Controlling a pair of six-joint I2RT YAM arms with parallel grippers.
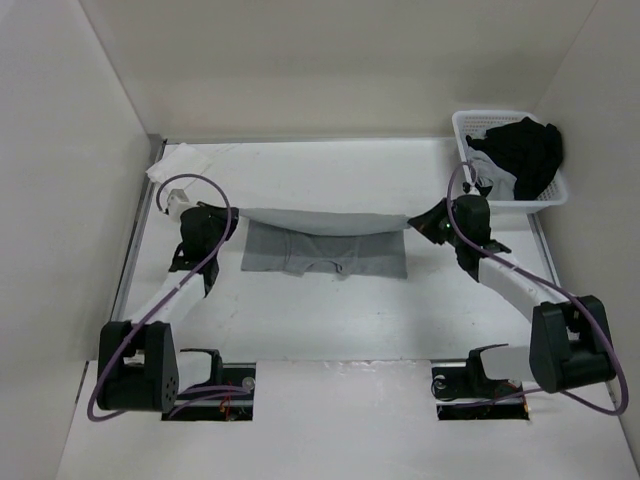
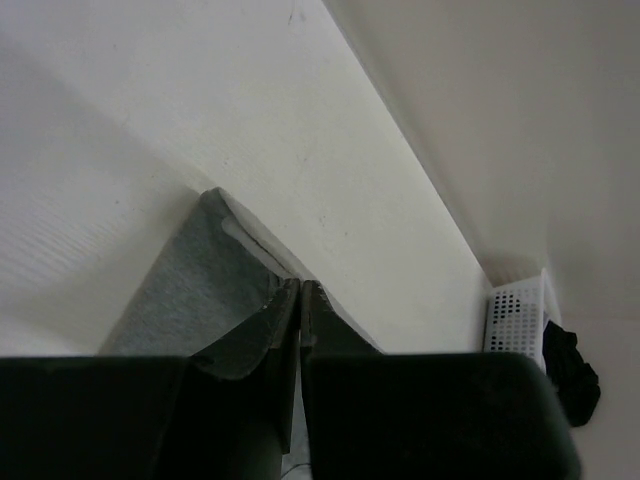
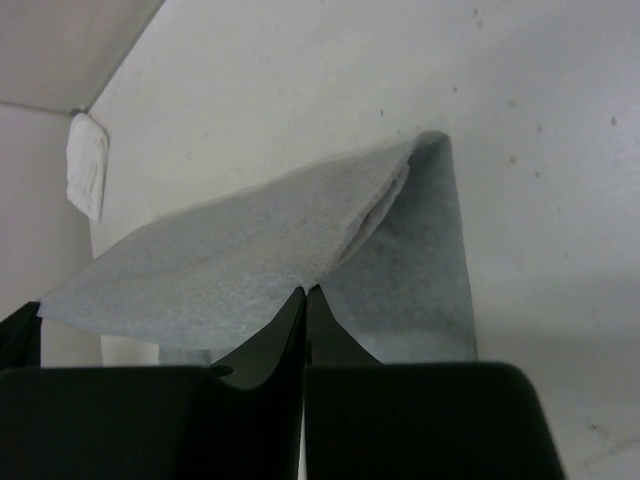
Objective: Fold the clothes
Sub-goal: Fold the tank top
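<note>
1. Stretching across the middle of the table (image 1: 330, 330), the grey garment (image 1: 325, 255) sits to the left of the white basket (image 1: 548, 196) and a little nearer the arm bases than the basket is.
2. Its lower layer lies flat on the table. Its far edge is raised off the surface and sags in a shallow curve between the two grippers.
3. The left gripper (image 1: 236, 214) holds the raised edge at the end farthest from the basket. Its jaws are pressed together on the grey knit, and the left wrist view shows fabric at the tips.
4. The right gripper (image 1: 417, 222) holds the end nearest the basket, with its jaws likewise clamped on the cloth. In the right wrist view, the lifted layer fans out from the tips above the layer below.
5. The basket holds a black garment (image 1: 525, 150) with white bits, and part of it is draped over the rim.
6. A small white cloth (image 1: 168, 168) lies flat across the table from the basket, at the far side, apart from the grey garment.
</note>
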